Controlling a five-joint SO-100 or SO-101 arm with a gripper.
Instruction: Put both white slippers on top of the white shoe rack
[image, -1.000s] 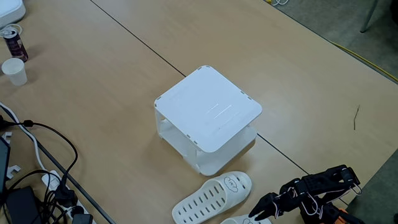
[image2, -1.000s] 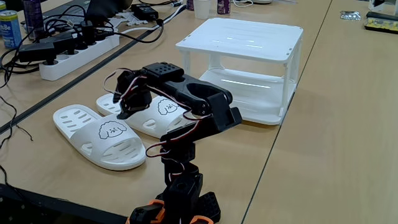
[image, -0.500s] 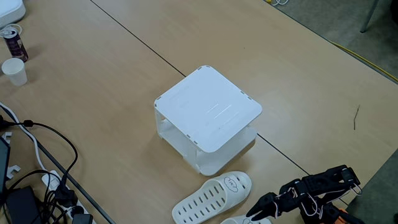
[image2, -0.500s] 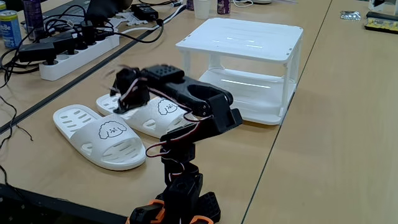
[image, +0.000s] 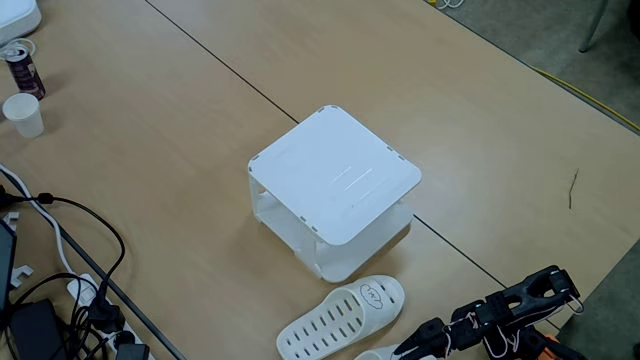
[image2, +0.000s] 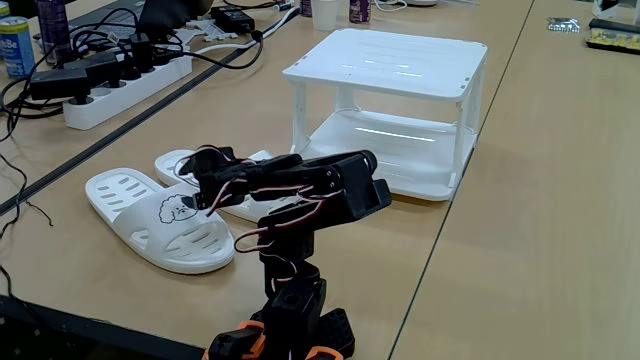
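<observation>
The white shoe rack (image: 335, 175) stands mid-table with its flat top bare, and it also shows at the back (image2: 390, 62). Both white slippers lie side by side on the table in front of it. One slipper (image: 340, 318) shows nearly whole from above; the other slipper (image: 372, 354) is cut by the bottom edge. In the low fixed view, the near slipper (image2: 160, 218) shows its face mark. The far slipper (image2: 178, 163) is partly hidden behind the arm. My gripper (image2: 205, 185) hangs low over the slippers, fingers apart, holding nothing, and it also shows from above (image: 408, 350).
A power strip (image2: 120, 85) with tangled black cables lies at the left, with cans (image2: 15, 45) behind it. A paper cup (image: 22, 113) and a can (image: 20, 65) stand far left. The arm's base (image2: 285, 325) stands at the table's near edge.
The arm has folded down and forward, so the gripper has dropped from above the far slipper to just over the slippers. Slippers and rack have not moved.
</observation>
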